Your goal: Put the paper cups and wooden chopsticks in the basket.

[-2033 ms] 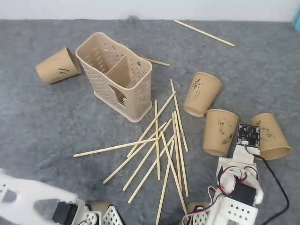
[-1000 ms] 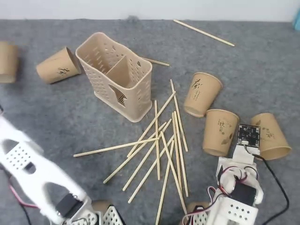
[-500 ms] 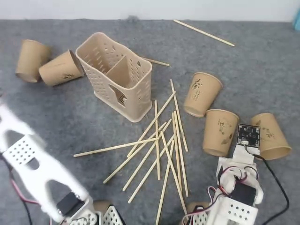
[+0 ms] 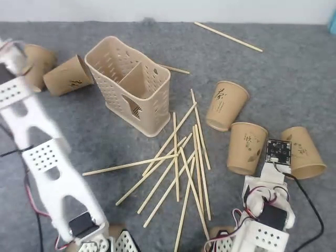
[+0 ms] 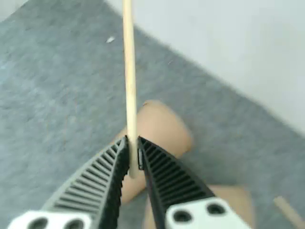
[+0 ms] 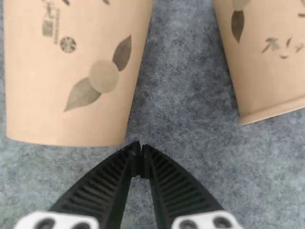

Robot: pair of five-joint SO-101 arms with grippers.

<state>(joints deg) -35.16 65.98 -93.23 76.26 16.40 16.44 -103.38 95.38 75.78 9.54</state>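
**Left end effector clamped on a chopstick, right one shut and empty**

My left end effector [image 5: 133, 143] is pinched tight on a single wooden chopstick [image 5: 129, 71], which sticks out well past the tips. From the high view, that arm is stretched to the far left corner of the bench [image 4: 294, 79]. It is above the corner cup [image 4: 38, 63], which lies on its side touching the second cup [image 4: 68, 76]. The second cup lies just beside the basket [image 4: 128, 84], which stands upright.

My right end effector [image 6: 141, 157] has its jaws closed tip to tip with nothing between them. It sits low over the grey surface, near the base of the leaf-print cup [image 6: 76, 71] and the rim of the outer cup [image 6: 267, 57], both on their sides. Another tipped cup [image 4: 227, 105] lies just beyond them. The chopstick pile [image 4: 178, 163] is spread loosely between the basket and these cups. One stray chopstick [image 4: 228, 37] lies along the far edge.
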